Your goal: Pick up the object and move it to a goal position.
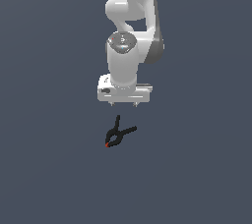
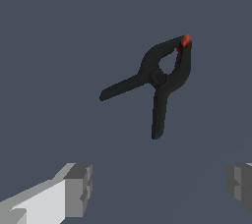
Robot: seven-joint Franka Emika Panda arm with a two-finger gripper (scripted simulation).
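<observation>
Floor [image 1: 44, 169]: flat, uniform slate-grey surface filling both views; no markings on it.

Arm [image 1: 129, 36]: white Panda, entering from the top of the exterior view, wrist pointed straight down. Grey band along the side of the upper link, on the exterior view's right. A dark round cap with small red marks sits on the wrist joint.

Gripper [image 1: 124, 104]: white hand block at the arm's end, set crosswise. Two short finger stubs show under it, well apart, so the jaws are spread wide and nothing is between them. In the wrist view the fingers [image 2: 78, 188] appear at the two lower corners as grey ridged pads, one with its white body, the other cut off by the frame edge; only bare floor lies between them.

Clamp [image 1: 118, 135]: small black spring clamp, lying flat on the floor, below the gripper in the exterior view and apart from it, no contact. It is narrower than the hand block. Two handles splay out from a round pivot; one points up toward the gripper, the other toward the exterior view's right. The wrist view shows the clamp [image 2: 160, 78] more clearly: a loop-shaped jaw closed at its end, pivot hub in the middle.

Red tip [image 1: 107, 145]: tiny red pad at the jaw end, pointing away from the arm, toward the exterior view's lower left.
</observation>
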